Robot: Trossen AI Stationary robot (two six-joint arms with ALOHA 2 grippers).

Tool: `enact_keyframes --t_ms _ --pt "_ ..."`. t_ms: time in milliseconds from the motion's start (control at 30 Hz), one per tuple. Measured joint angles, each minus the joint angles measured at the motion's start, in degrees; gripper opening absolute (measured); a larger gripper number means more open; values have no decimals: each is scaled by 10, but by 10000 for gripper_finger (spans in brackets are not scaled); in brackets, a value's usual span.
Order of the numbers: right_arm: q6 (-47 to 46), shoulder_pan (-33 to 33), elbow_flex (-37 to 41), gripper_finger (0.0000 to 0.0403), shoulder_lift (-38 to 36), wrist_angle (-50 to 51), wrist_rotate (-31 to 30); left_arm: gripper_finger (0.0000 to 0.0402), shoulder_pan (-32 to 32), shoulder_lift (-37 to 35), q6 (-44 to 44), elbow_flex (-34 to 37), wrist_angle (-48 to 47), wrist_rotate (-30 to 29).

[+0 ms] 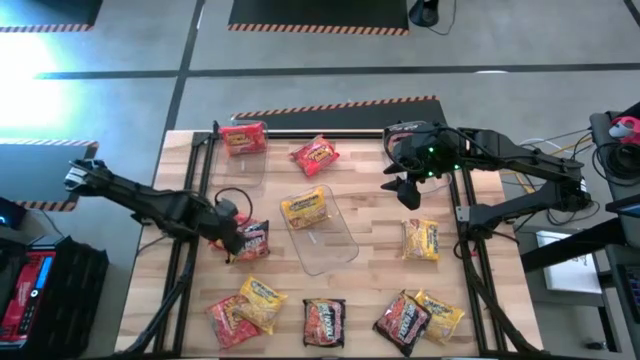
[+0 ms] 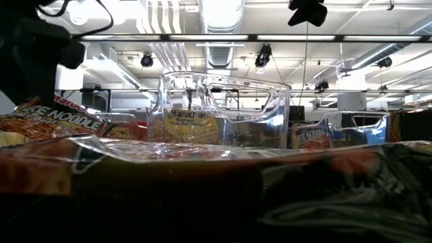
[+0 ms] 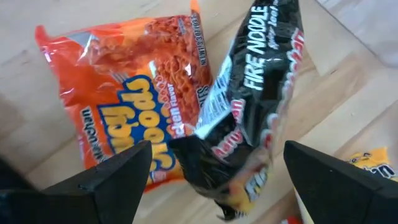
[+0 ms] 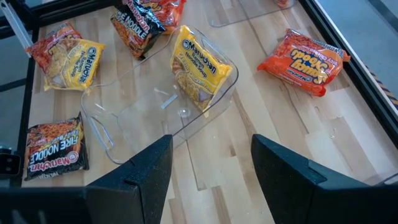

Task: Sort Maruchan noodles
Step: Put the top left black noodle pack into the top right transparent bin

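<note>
High view: one yellow packet [image 1: 306, 207] binned in clear bin [image 1: 340, 250], most lying loose; left gripper [image 1: 237, 240] spread over black packet [image 1: 254, 238], right gripper [image 1: 405, 190] released, idle.

In the low view, a blurred packet [image 2: 202, 196] fills the foreground, hiding most of the table. The black packet [image 3: 249, 112] covers part of the orange packet [image 3: 118, 93], possibly its corner.

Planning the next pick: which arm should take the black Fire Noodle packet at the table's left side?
Left. Its gripper is right at the black Fire Noodle packet, jaws open astride it in the left wrist view. The right gripper hangs open across the clear bin, far off.
</note>
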State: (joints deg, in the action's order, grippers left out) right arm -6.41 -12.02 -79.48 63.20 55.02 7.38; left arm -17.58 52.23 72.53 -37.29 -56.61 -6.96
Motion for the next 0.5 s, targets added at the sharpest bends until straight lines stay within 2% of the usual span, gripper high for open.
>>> enact_keyframes --t_ms 200,400,500 --pt "0 0 0 206 0 0 0 347 0 -37 3 68 99 -13" --pt "0 0 0 206 0 0 0 345 0 -30 -9 118 201 -14" --pt "0 0 0 206 0 0 0 330 0 -26 -11 132 240 -17"
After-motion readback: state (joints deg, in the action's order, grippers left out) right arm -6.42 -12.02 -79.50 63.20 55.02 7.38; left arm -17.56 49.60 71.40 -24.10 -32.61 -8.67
